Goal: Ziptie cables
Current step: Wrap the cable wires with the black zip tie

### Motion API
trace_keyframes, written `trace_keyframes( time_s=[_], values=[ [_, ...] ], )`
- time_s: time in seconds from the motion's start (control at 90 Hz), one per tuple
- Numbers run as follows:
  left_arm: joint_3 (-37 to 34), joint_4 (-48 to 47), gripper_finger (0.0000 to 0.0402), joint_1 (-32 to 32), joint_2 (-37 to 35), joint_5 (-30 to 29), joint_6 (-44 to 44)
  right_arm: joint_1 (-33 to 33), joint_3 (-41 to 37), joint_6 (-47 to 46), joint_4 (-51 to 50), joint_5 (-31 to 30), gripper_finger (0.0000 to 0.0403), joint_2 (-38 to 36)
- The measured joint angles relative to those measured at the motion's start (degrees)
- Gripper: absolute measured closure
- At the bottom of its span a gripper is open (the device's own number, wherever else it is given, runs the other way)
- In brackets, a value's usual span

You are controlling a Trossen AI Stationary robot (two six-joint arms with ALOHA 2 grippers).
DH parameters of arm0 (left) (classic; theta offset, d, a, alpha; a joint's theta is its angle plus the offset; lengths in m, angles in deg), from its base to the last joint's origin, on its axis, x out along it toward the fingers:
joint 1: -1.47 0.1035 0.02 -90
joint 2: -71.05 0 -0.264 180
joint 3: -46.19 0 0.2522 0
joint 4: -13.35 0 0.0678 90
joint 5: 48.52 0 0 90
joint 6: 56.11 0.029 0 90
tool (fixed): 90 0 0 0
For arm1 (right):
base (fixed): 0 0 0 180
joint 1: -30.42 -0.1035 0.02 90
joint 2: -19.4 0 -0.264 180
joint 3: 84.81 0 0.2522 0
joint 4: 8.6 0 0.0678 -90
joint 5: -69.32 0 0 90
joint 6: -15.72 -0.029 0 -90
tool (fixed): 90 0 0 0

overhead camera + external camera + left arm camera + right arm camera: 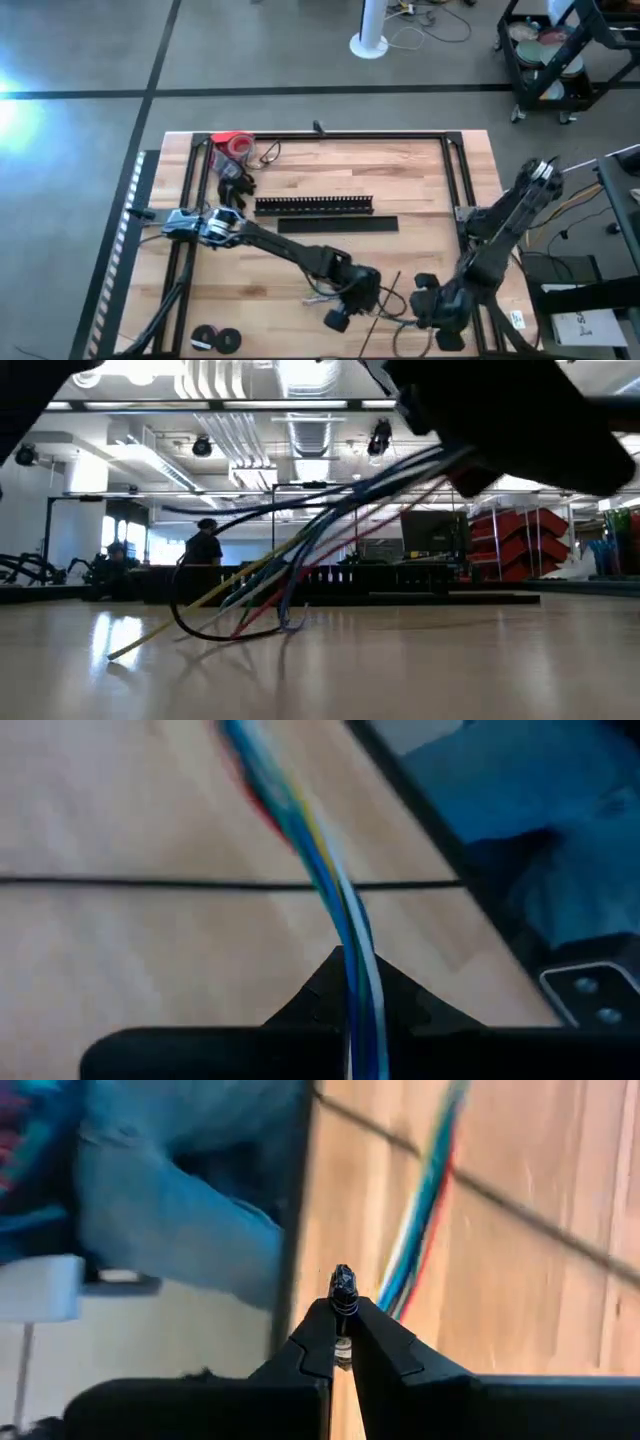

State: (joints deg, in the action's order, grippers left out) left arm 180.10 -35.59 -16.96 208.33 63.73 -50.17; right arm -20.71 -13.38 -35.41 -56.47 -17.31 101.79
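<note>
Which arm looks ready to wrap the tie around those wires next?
Probably the right gripper: it pinches a small dark piece, possibly the tie, beside the cables. The left gripper is shut on them.

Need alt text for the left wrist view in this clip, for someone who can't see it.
A bundle of thin coloured cables, blue, white, yellow and red, runs up from the left gripper, whose dark fingers are shut on it, and out across the wooden table. A thin black line crosses the table behind the bundle, and a black frame rail edges the table.
</note>
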Motion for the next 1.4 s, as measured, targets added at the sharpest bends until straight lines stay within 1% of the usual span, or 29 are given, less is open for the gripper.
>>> trace_keyframes(
  time_s=[0.089,0.2,0.256,0.311,0.444,0.567,0.8,0.922,0.978,1.022,1.089,1.189,1.233,1.3,1.4],
  values=[
    [1.27,0.66,0.0402,0.57,2.3,4.32,-0.06,0.17,-1.21,-2.75,-1.31,3.5,0.04,3.25],
    [1.72,3.85,0.0398,1.26,4.07,8.68,-0.73,0.32,-1.72,-5.31,-3.54,6.59,0.0399,6.6],
    [1.08,6.47,0.0389,1.62,4.34,10.15,-0.92,0.33,-1.75,-5.69,-3.56,7.33,0.0393,7.87],
    [0.94,8.28,0.0376,2.04,4.72,10.42,-1.08,0.25,-1.75,-5.71,-3.65,7.81,0.0384,8.65],
    [0.94,9.56,0.0331,2.91,5.32,10.48,-2.23,0.52,-1.75,-6.42,-4.25,9.71,0.0356,9.07],
    [0.94,8.44,0.0278,3.29,5.41,10.48,-4.1,0.52,-1.79,-8.54,-7.75,11.04,0.0325,7.35],
    [0.94,5.02,0.0185,3.27,5.4,10.46,-6.05,0.54,-1.82,-10.95,-14.9,9.72,0.0256,2.21],
    [0.94,1.11,0.0152,3.23,5.31,10.44,-6.08,0.52,-1.79,-10.89,-15.52,7.54,0.023,-0.57],
    [0.94,-0.44,0.0141,3.27,5.08,10.38,-6.09,0.64,-1.79,-10.13,-15.57,5.12,0.0222,-1.56],
    [0.94,-1.35,0.0134,3.34,4.83,10.28,-6.05,1.03,-1.79,-9.27,-15.53,1.7,0.0219,-2.19],
    [0.94,-2.37,0.0125,3.34,4.15,10.09,-6.05,1.63,-1.81,-8.2,-15.54,-5.8,0.0219,-2.59],
    [0.94,-4.96,0.0119,3.36,2.76,9.56,-5.94,2.89,-2.14,-5.38,-15.17,-14.72,0.0228,-2.37],
    [0.94,-7.16,0.0119,3.36,1.96,7.97,-5.88,3.24,-2.29,-3.76,-14.75,-17.87,0.0236,-1.76],
    [0.94,-9.38,0.012,3.14,0.93,3.9,-5.88,3.31,-2.97,-1.0,-14.72,-21.44,0.0251,-0.78],
    [0.92,-10.8,0.0127,1.85,0.37,-3.22,-5.56,3.45,-4.23,4.87,-13.1,-24.03,0.028,1.22]
  ],
)
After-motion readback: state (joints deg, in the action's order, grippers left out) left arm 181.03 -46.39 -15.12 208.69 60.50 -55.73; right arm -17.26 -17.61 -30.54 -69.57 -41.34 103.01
